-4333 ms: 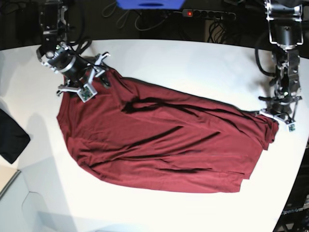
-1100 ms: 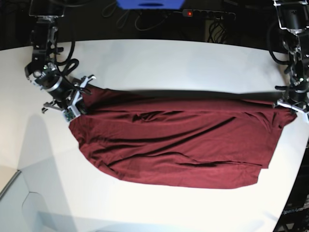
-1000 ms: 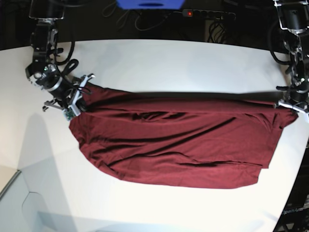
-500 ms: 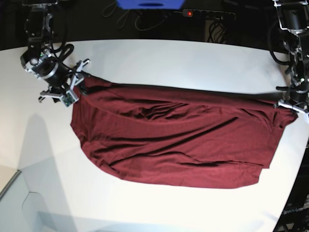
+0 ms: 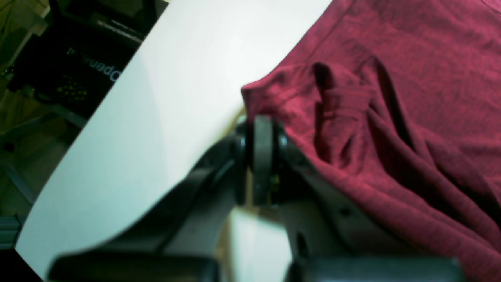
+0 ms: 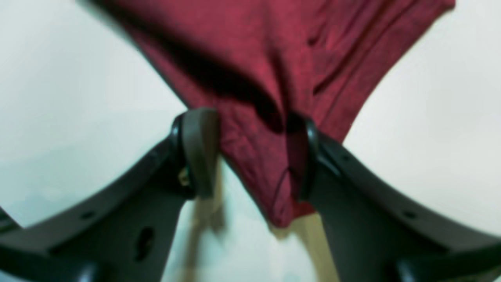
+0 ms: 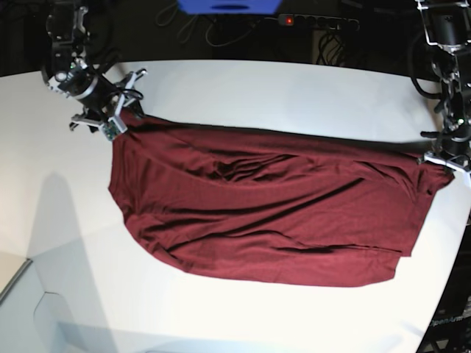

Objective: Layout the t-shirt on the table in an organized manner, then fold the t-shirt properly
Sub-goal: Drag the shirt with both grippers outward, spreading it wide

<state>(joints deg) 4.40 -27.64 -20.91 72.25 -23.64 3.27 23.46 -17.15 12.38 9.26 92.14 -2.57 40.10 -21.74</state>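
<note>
The dark maroon t-shirt (image 7: 272, 213) lies spread across the white table (image 7: 257, 95), wrinkled through its middle. At the shirt's far left corner my right gripper (image 7: 121, 104) stands open. In the right wrist view its fingers (image 6: 199, 152) are apart, and a corner of the t-shirt (image 6: 274, 58) hangs loose between them. My left gripper (image 7: 441, 158) is shut on the shirt's right corner at the table's right edge. The left wrist view shows this gripper (image 5: 261, 156) pinching the bunched hem of the t-shirt (image 5: 411, 98).
A power strip (image 7: 316, 20) with a red light and a blue object (image 7: 228, 6) lie beyond the table's far edge. The curved table edge (image 7: 460, 243) runs close to the shirt's right side. A dark box (image 5: 78, 66) sits below that edge.
My right gripper has closed a little and moved back toward the far left corner, drawing the shirt's left corner with it. The shirt's top edge has straightened. The left gripper moved up and to the right.
</note>
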